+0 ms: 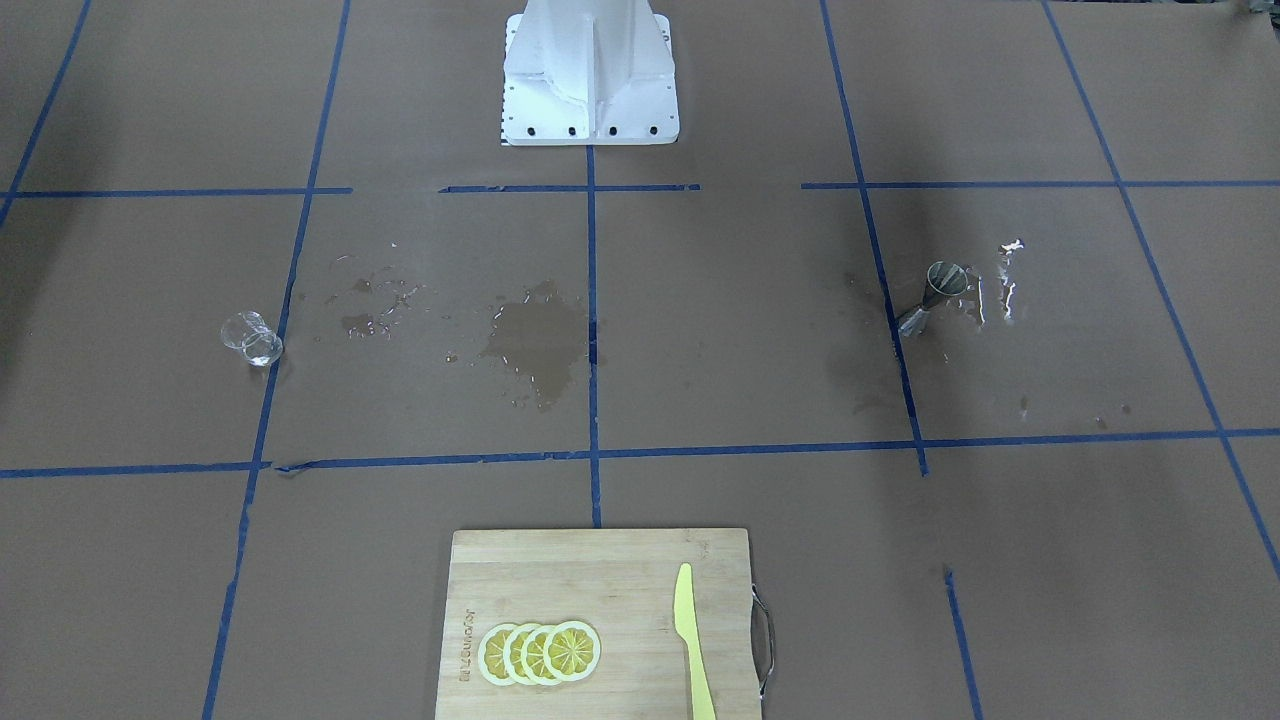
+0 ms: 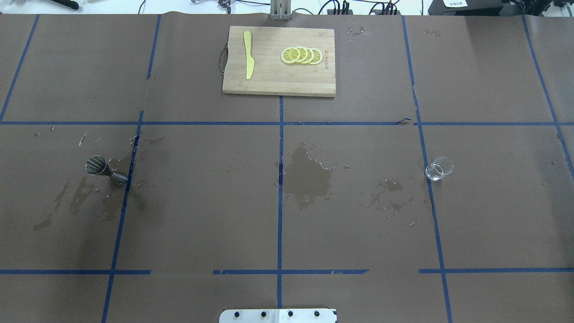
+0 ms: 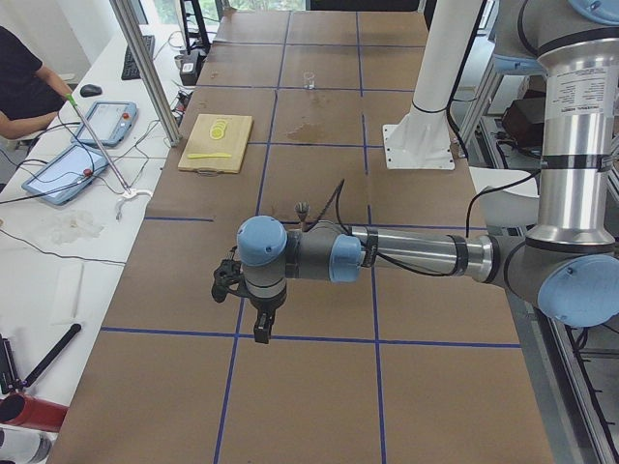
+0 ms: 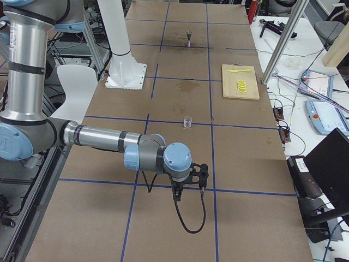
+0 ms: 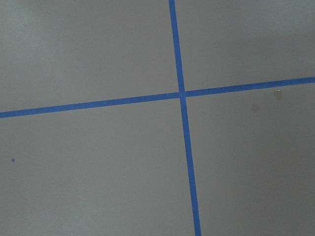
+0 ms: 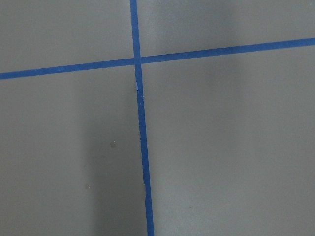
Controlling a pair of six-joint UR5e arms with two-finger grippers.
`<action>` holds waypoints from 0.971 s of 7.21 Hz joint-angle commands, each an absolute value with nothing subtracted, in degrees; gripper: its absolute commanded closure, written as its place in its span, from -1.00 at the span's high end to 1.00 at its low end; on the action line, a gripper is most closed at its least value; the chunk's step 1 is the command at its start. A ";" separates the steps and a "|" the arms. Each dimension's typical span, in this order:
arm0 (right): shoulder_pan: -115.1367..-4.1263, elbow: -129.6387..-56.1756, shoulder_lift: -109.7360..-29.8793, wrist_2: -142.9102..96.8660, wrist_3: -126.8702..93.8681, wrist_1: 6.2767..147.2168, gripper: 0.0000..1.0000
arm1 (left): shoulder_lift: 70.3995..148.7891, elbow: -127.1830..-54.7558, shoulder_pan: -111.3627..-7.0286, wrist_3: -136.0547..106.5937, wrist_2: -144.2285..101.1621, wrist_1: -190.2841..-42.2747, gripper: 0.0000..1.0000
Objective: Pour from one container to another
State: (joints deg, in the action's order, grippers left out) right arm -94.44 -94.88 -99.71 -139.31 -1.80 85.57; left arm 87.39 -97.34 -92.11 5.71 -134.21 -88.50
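Note:
The clear glass beaker point(image 2: 439, 169) stands upright on the brown paper to the robot's right, also shown as the beaker point(image 1: 251, 338) and the beaker point(image 4: 188, 122). The metal hourglass jigger point(image 2: 104, 169) stands to the robot's left, shown too as the jigger point(image 1: 932, 298) and the jigger point(image 3: 303, 209). Both are far apart and untouched. My left gripper point(image 3: 261, 333) hangs pointing down, well short of the jigger. My right gripper point(image 4: 177, 196) hangs likewise, short of the beaker. Only the side views show them, so I cannot tell if they are open or shut.
Wet patches point(image 2: 309, 175) darken the paper at mid-table and around the jigger. A wooden cutting board point(image 2: 278, 76) with lemon slices point(image 2: 301, 55) and a yellow knife point(image 2: 249, 60) lies at the far edge. The robot's white base point(image 1: 590, 75) stands opposite it.

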 commanded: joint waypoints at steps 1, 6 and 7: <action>-94.48 -95.44 -99.49 -138.96 -2.02 85.34 1.00 | 87.54 -97.56 -92.11 5.97 -134.21 -88.51 1.00; -94.39 -101.23 -98.01 -139.22 -2.55 85.69 1.00 | 88.33 -110.95 -84.95 -9.39 -134.21 -98.78 1.00; -94.39 -100.90 -97.74 -139.48 -2.55 86.22 1.00 | 87.90 -117.01 -80.55 -18.98 -133.86 -98.88 1.00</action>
State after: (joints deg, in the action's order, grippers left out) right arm -94.41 -100.12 -98.44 -139.26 -2.51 85.69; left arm 88.27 -109.98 -85.72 -7.68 -134.18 -98.21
